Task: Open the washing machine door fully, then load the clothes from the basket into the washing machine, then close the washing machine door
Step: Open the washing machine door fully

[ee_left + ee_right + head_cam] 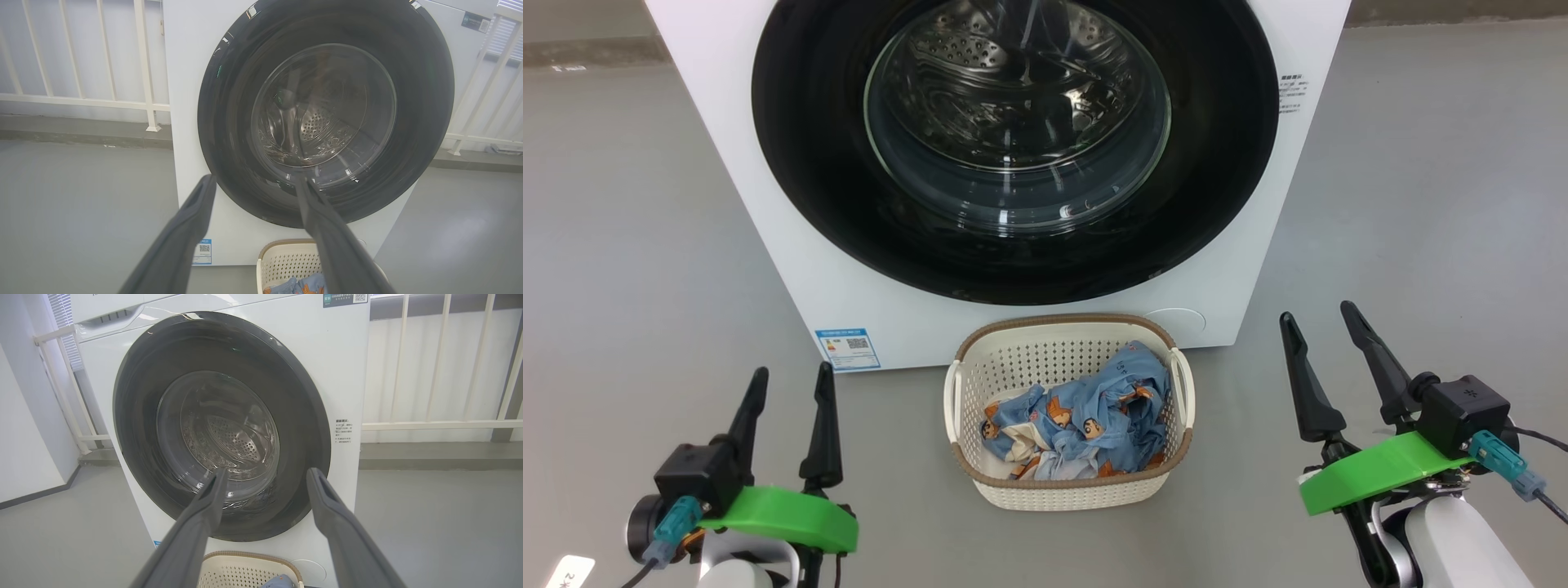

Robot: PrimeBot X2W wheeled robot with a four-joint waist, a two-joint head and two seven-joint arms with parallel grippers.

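Washing machine door (1017,114) shut, upper centre; basket (1070,320) w/ clothes (1078,416) just below. Left claw (792,370), right claw (1316,312) spread, empty, lower corners. Prob best: hook rim edge, swing wide, avoid basket.

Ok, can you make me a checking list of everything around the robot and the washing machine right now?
Surface: grey floor, smooth.
Job's things: washing machine door shut on the white washing machine; basket on the floor in front of it, clothes bunched inside.
Clutter: nothing seen.
Grippers: left gripper and right gripper both open, holding nothing, one on each side of the basket.
Cables: dark cable runs from the right wrist; teal plug at the left wrist.
Surroundings: white railing behind the machine; blue label sticker on its front.
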